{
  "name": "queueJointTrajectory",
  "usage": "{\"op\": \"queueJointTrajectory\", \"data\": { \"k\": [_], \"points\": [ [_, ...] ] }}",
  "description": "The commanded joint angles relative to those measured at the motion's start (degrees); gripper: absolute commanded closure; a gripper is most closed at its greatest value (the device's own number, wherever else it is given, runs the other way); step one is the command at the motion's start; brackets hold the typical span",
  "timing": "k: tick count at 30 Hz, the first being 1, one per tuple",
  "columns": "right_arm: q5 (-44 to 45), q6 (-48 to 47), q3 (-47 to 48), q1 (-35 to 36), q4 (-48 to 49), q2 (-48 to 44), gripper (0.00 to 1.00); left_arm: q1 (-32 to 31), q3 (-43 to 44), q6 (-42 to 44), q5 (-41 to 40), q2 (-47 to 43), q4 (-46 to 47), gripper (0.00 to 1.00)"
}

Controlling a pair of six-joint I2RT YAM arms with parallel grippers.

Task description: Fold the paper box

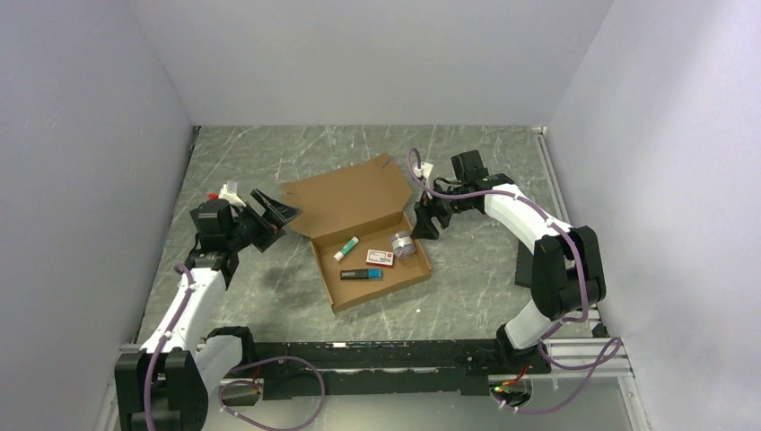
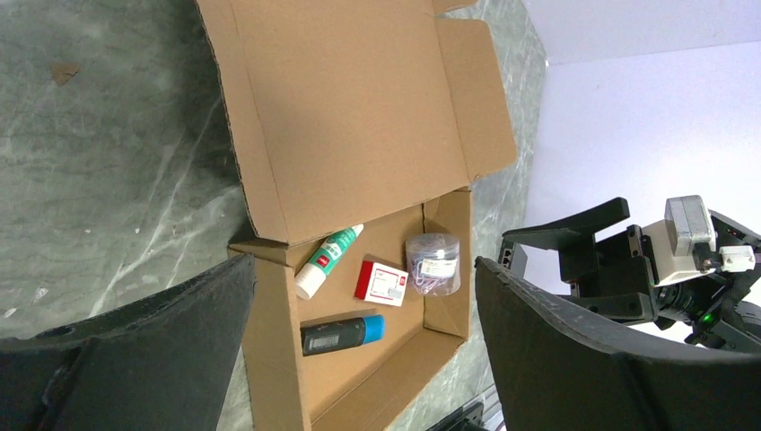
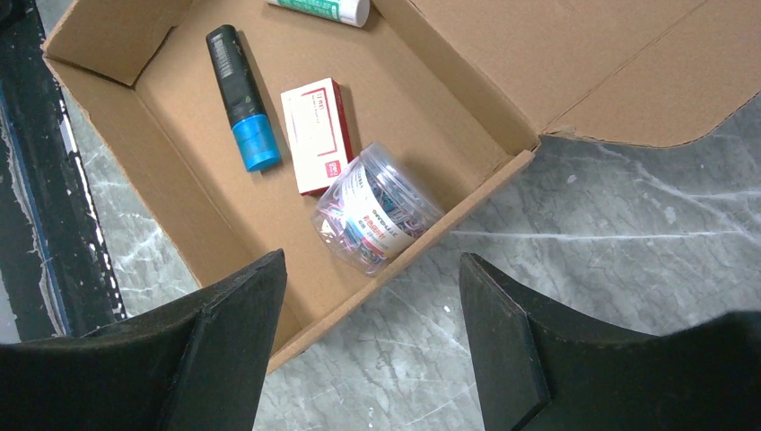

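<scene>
The paper box (image 1: 345, 197) is brown cardboard in the middle of the table. Its shallow tray faces up and its lid (image 2: 350, 108) lies open toward the far left. My left gripper (image 1: 272, 222) hovers at the lid's left corner, open and holding nothing. In the left wrist view the left gripper (image 2: 363, 269) frames the tray between wide jaws. My right gripper (image 1: 424, 220) is at the tray's right wall, also open and holding nothing. In the right wrist view the right gripper (image 3: 372, 259) spans that wall (image 3: 431, 229) and the bare marble beside it.
Inside the tray lie a white-and-green glue stick (image 1: 346, 249), a small red-and-white carton (image 1: 380, 258), a clear jar of paper clips (image 1: 404, 244) and a black marker with a blue cap (image 1: 361, 274). Grey walls close three sides. A black rail (image 1: 377, 355) runs along the near edge.
</scene>
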Motion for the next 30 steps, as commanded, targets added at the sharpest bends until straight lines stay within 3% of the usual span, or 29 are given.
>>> {"op": "queueJointTrajectory", "data": {
  "k": [1, 16, 30],
  "points": [
    [-1.6, -1.1, 2.3, -0.4, -0.1, -0.2, 0.26, 0.3, 1.3, 0.0, 0.6, 0.0, 0.0, 0.05],
    [-1.7, -1.2, 2.3, -0.4, -0.1, -0.1, 0.26, 0.3, 1.4, 2.9, 4.9, 0.1, 2.6, 0.09],
    [-1.9, -1.2, 2.3, -0.4, -0.3, -0.1, 0.26, 0.3, 4.8, 1.2, 1.5, 6.2, 2.4, 0.13]
  ]
}}
